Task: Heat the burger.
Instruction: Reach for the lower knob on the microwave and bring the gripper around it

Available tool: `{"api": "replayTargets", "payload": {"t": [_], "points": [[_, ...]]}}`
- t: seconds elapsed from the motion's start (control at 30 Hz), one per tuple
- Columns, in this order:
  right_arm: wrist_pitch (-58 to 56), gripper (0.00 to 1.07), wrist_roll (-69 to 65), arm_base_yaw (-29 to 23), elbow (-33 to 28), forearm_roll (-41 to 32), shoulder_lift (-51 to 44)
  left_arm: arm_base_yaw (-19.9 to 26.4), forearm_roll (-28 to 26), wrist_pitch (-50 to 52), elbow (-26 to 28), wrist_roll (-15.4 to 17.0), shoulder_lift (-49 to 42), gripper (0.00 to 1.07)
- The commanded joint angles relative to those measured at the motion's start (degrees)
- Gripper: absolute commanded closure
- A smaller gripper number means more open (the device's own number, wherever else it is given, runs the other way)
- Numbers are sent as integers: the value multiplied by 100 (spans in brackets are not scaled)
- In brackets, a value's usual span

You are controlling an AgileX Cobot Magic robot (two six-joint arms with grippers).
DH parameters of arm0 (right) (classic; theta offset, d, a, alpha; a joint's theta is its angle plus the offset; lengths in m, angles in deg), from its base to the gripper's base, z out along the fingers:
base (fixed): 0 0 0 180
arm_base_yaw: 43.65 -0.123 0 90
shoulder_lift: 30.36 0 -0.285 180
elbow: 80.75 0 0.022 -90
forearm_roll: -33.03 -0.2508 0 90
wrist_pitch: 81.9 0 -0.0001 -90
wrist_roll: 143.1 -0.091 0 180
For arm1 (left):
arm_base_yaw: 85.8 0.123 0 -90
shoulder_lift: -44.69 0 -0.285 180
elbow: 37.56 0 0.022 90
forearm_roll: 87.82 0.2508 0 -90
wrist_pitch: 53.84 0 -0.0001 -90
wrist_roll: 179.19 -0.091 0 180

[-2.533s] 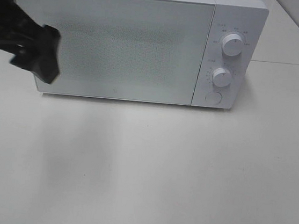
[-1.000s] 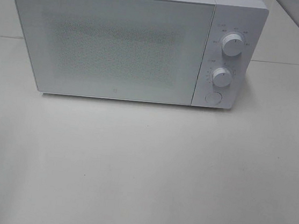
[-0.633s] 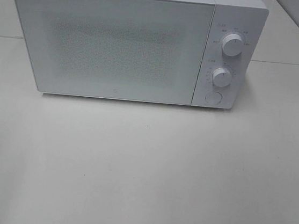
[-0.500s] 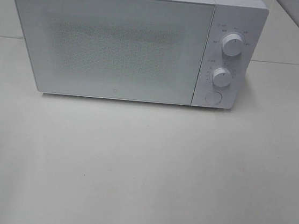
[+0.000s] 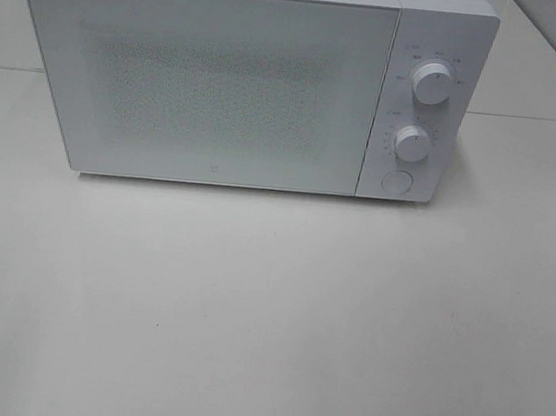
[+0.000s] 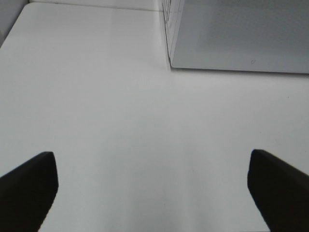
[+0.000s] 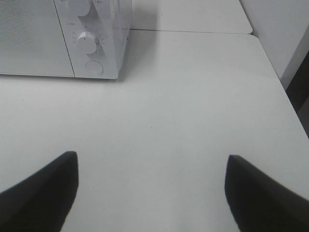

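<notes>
The burger is out of view in every frame. A white microwave (image 5: 243, 74) stands at the back of the table with its door shut; its frosted window shows nothing inside. In the high view neither arm appears. My left gripper (image 6: 152, 193) hovers open over bare table, off the microwave's (image 6: 236, 34) left front corner, with nothing between its dark fingers (image 6: 29, 186). My right gripper (image 7: 149, 193) is also open and empty above the table, in front of the microwave's (image 7: 63, 38) control panel side.
Two round knobs (image 5: 432, 83) (image 5: 412, 143) and a round button (image 5: 397, 181) sit on the microwave's right panel. The white table (image 5: 266, 317) spreads in front. Its right edge (image 7: 285, 96) drops off beside a wall.
The left arm, in front of the microwave's left edge 2.5 s ago, has left the high view. Over the last second nothing has visibly changed.
</notes>
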Motion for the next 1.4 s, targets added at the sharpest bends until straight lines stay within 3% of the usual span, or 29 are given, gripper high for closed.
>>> {"api": "replayTargets", "payload": {"t": [0.03,1.1,1.4], "points": [[69,32,-29,34,-6,17,-195,11,-11,-6,6,29,-281,6],[69,32,-34,34,-6,11,-189,11,-11,0,6,29,-246,7],[241,21,11,34,246,29,-74,11,-11,0,6,29,-246,7]]}}
